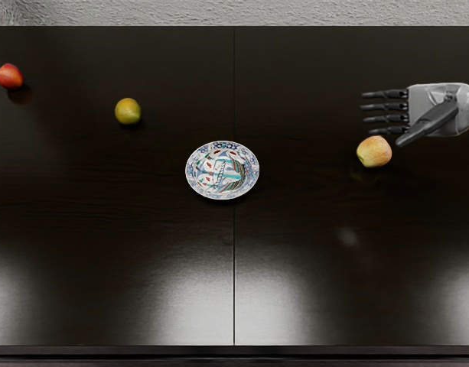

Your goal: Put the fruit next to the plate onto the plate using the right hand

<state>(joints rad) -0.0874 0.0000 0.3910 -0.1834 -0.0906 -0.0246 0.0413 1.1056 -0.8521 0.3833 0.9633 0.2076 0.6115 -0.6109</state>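
A patterned blue and white plate (222, 170) sits at the middle of the dark table. A yellow-red apple (373, 151) lies to its right. My right hand (398, 115) comes in from the right edge, just above and to the right of the apple, fingers stretched out to the left and thumb angled down toward the fruit. The hand is open and holds nothing; a small gap shows between it and the apple. The left arm does not show.
A yellow-green fruit (128, 111) lies left of the plate, farther back. A red fruit (8, 76) sits near the far left edge. The table's far edge meets a grey wall at the top.
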